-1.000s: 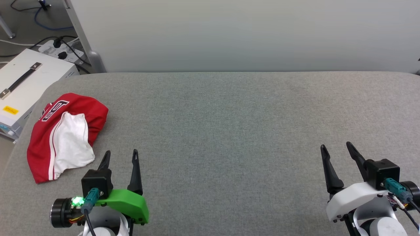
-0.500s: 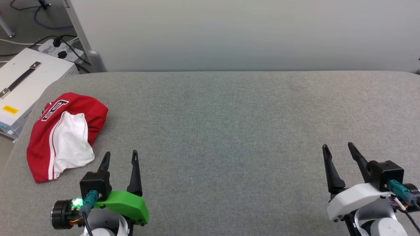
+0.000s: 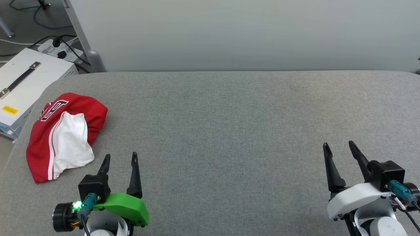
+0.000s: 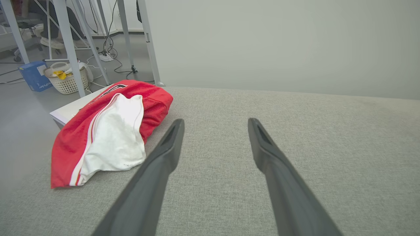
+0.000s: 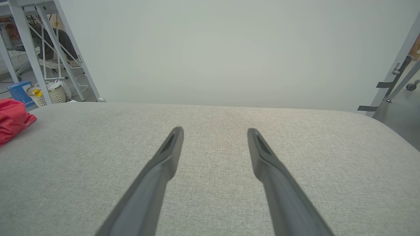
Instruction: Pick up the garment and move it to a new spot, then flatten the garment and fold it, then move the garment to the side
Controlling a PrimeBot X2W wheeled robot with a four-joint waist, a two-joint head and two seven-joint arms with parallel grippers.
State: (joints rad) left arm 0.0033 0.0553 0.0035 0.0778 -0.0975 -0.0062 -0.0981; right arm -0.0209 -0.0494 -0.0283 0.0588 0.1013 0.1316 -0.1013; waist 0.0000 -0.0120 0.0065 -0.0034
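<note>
The garment (image 3: 65,134) is a red jersey with a white sleeve on top, lying bunched near the left edge of the grey table (image 3: 229,131). Black white-outlined lettering shows at its far end. In the left wrist view the garment (image 4: 108,134) lies ahead and to the left of the fingers. My left gripper (image 3: 120,157) hovers open just right of the garment's near end, holding nothing. My right gripper (image 3: 338,146) stands open far to the right over bare cloth. The right wrist view catches a red corner of the garment (image 5: 13,119) at its left edge.
A white case with a black handle (image 3: 23,82) stands off the table's left edge, with a power strip and cables (image 3: 62,49) behind it. A pale wall panel (image 3: 246,32) runs along the table's far edge. A basket (image 4: 67,78) sits on the floor.
Both grippers have stayed practically in place; they stay open. The garment has not moved.
</note>
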